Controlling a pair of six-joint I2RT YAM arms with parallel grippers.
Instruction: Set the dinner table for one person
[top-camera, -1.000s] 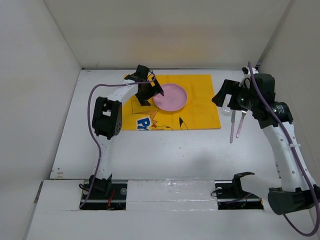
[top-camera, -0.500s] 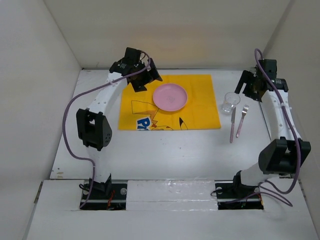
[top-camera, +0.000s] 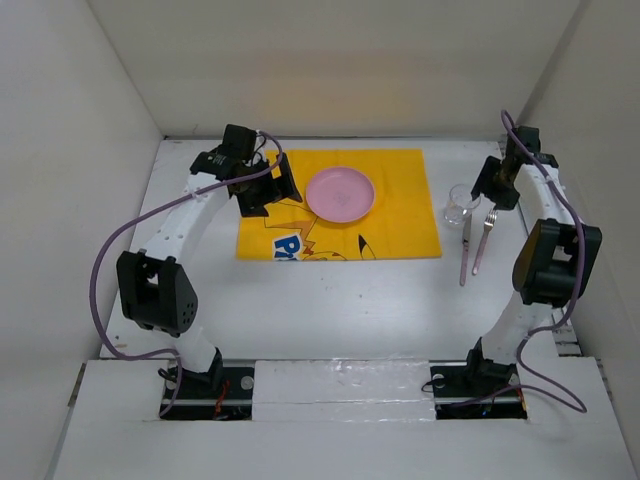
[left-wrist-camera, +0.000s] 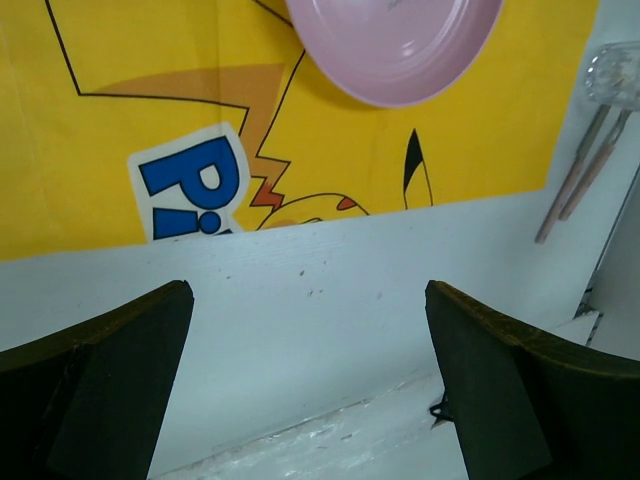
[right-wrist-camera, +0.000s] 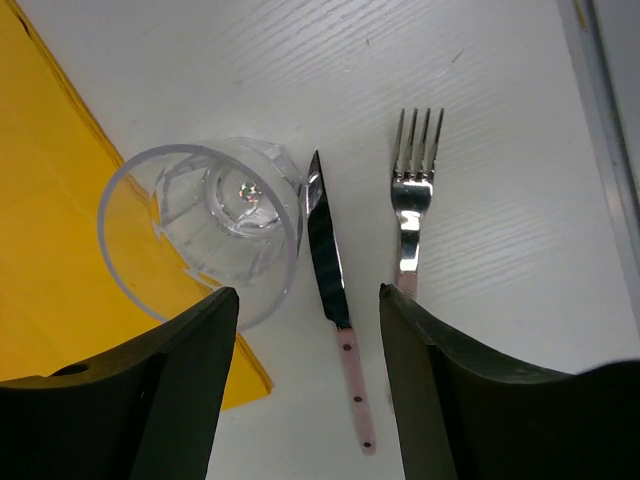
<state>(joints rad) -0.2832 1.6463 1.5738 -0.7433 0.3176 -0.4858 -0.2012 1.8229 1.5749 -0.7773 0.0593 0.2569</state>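
1. The dinner table (top-camera: 330, 310) was the big white flat top with white walls (top-camera: 90, 120) on three sides. It held everything else, and your two arms stood at its near edge.
2. Your left arm (top-camera: 160, 235) bent up along the left side of the table. Your right arm (top-camera: 555, 250) bent up along the right side.
3. A yellow placemat (top-camera: 400, 225) with a cartoon print lay flat on the far middle of the table.
4. A pink plate (top-camera: 340, 193) sat on the placemat, close to its far edge.
5. Your left gripper (left-wrist-camera: 308, 295) hung over the left part of the placemat, just left of the plate. Its fingers were spread wide, with nothing between them.
6. Your right gripper (right-wrist-camera: 305, 295) hung above the glass and the knife. Its fingers were apart too, and they held nothing.
7. A clear glass (right-wrist-camera: 205, 225) stood upright right at the placemat's right edge.
8. A knife (right-wrist-camera: 330, 270) with a pink handle lay on the table just to the right of the glass, its blade pointing to the far side.
9. A fork (right-wrist-camera: 412, 195) with a pink handle lay beside the knife on its right. The two were not touching, and the fork's prongs pointed to the far side.
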